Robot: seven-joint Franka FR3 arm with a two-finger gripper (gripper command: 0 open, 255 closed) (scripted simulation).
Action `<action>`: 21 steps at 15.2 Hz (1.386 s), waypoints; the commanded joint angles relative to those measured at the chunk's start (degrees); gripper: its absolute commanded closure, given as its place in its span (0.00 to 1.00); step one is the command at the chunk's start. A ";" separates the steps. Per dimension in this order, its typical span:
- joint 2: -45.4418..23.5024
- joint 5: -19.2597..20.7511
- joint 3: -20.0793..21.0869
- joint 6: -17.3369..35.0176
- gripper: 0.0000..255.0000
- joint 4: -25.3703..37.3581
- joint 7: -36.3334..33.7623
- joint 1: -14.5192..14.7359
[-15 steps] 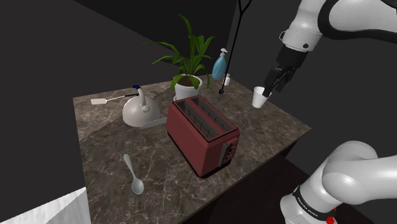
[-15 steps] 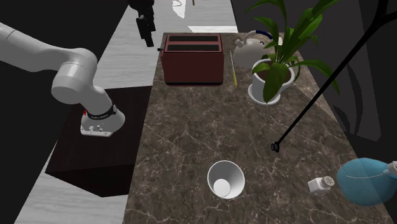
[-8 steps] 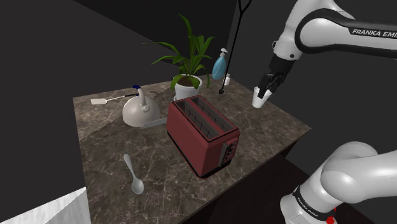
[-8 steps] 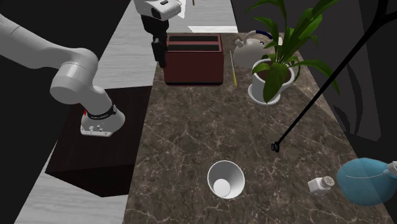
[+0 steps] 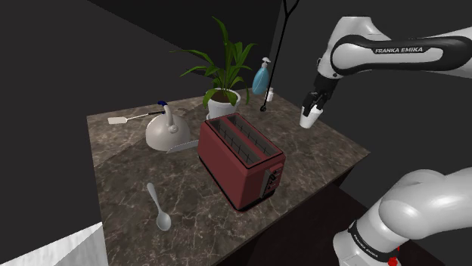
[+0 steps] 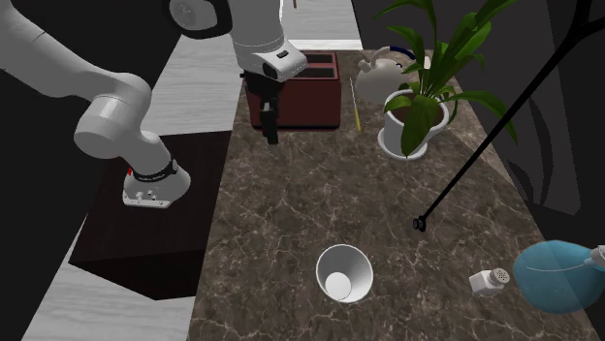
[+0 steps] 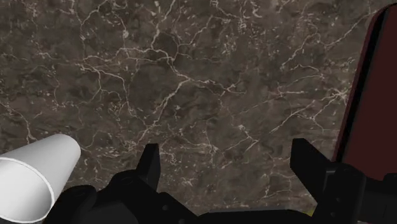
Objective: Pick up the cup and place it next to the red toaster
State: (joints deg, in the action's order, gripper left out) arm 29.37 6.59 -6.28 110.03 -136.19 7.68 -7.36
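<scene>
Your fingers (image 7: 150,167) are spread wide and hold nothing. The white cup (image 6: 344,274) stands on the desk (image 6: 291,208), well apart from the red toaster (image 6: 315,97). You have not picked it up yet, so the whole job is left.
</scene>
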 commanded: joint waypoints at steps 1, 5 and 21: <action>-2.84 1.10 -1.18 2.54 0.00 0.68 1.24 -0.73; -9.42 2.77 -3.70 7.59 0.00 2.98 3.80 -2.10; -39.34 1.13 -10.98 21.26 0.00 22.86 15.20 -7.78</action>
State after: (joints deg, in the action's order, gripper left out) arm -8.18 8.09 -17.00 130.95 -115.06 22.11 -14.67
